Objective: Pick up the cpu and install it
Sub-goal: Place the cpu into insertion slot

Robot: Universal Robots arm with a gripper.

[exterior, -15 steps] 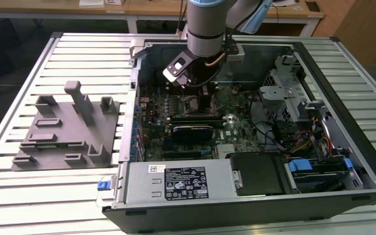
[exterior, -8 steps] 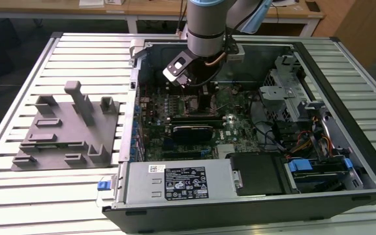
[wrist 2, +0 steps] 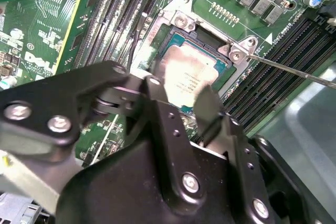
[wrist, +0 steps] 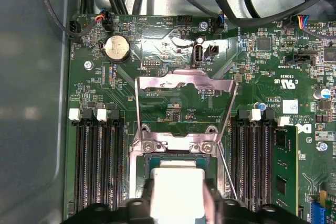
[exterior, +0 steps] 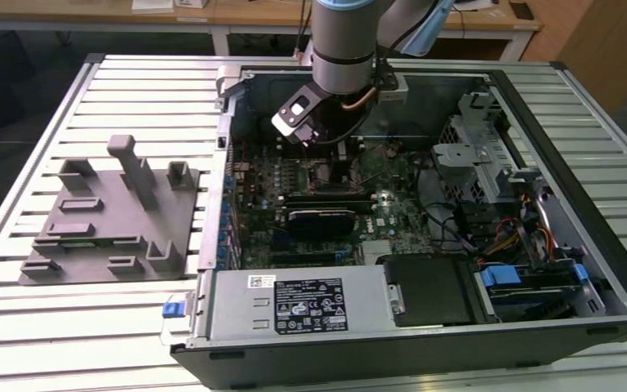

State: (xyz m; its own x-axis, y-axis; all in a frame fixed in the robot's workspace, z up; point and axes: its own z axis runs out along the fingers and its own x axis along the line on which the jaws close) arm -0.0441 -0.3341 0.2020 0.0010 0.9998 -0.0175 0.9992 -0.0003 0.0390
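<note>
Second wrist view: hand point(wrist 2: 181, 93) hangs straight over the socket point(wrist 2: 239, 53) on the motherboard point(wrist: 262, 77), inside the open computer case point(exterior: 607, 269). The cpu point(wrist 2: 189, 69) lies directly under the hand, between the two fingers point(wrist 2: 207, 106), silvery top up. The hand is still closing, one finger beside each of two opposite edges, so I read it as not yet gripping the cpu.

The chip is square, with no long axis to speak of. Its edges run parallel to the socket frame, and no twist is visible. The edges beside the fingers are the ones facing the memory slots point(wrist: 100, 166) on either side. The cpu sits in the socket opening or just above it; I cannot tell if it is fully seated.

The load plate point(wrist: 184, 85) is flipped open, tilted up above the board beyond the socket. The thin lever point(wrist 2: 294, 72) sticks out free beside the frame.

In the exterior view the gray slotted fixture point(exterior: 107, 220) sits on the table point(exterior: 140, 90), well apart from the hand, on the exterior view's left.
</note>
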